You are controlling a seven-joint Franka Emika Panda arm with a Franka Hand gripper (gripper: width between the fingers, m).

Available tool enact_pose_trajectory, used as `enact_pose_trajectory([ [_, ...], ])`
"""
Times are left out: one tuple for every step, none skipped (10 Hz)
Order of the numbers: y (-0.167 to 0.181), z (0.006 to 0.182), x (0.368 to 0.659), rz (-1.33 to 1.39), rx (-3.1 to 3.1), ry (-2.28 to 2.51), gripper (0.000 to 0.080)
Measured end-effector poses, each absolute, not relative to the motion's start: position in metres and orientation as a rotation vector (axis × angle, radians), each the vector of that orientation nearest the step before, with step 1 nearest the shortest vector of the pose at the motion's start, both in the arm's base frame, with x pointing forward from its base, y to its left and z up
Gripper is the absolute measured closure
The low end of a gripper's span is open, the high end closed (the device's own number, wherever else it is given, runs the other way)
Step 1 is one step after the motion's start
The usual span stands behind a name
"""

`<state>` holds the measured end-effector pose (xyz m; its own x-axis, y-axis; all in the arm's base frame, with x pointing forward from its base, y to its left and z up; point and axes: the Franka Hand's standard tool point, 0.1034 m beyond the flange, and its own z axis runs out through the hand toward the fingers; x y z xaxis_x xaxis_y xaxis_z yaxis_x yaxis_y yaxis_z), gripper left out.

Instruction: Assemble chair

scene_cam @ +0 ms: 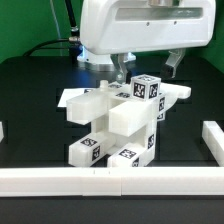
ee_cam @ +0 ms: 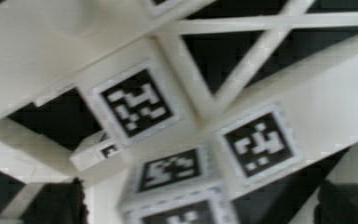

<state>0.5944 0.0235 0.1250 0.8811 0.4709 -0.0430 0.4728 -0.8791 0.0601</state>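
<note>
Single arm overhead, so no choice of hand to note. Gripper point(scene_cam: 153, 70) hangs just above the middle of the table point(scene_cam: 30, 105); its two dark fingers point(scene_cam: 130, 68) stand well apart and, as far as the exterior view shows, there is nothing between them. The wrist view shows both fingertips at its bottom corners. Chair point(scene_cam: 125, 125) sits as one joined cluster of white blocks at the table's centre, just behind the front rail point(scene_cam: 60, 181). From the gripper the chair lies at 6 o'clock, straight down. Its topmost tagged block point(scene_cam: 146, 88) is near the fingertips but not touching. In the exterior view the cluster's long line runs from about 7 o'clock, low and near the rail, up to about 1 o'clock at that top block. A flat slab point(scene_cam: 88, 100) juts out at 3 o'clock from the top block. Wrist view is filled with the chair point(ee_cam: 149, 105), tags blurred and close, which fits a camera right over it. Judgement: the coming move turns on a plain vertical drop, with the fingers straddling the top block.
</note>
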Motion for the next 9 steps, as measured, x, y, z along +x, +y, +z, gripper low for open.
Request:
enact_pose_trajectory([
  [0.0229,0.1252,0.5963,-0.037,2.98,0.743,0.0151],
  [0.024,0.1245,0.5962,-0.032,2.981,0.735,0.0151],
  [0.0258,0.1231,0.5959,-0.022,2.981,0.73,0.0151],
  [0.0265,0.122,0.5949,-0.023,2.981,0.728,0.0151],
  [0.0261,0.1211,0.5942,-0.022,2.981,0.727,0.0277],
  [0.0258,0.1211,0.5942,-0.023,2.981,0.726,0.0412],
  [0.0257,0.1212,0.5943,-0.022,2.981,0.726,0.0412],
  [0.0256,0.1212,0.5942,-0.022,2.982,0.724,0.0515],
  [0.0256,0.1212,0.5943,-0.021,2.993,0.676,0.0514],
])
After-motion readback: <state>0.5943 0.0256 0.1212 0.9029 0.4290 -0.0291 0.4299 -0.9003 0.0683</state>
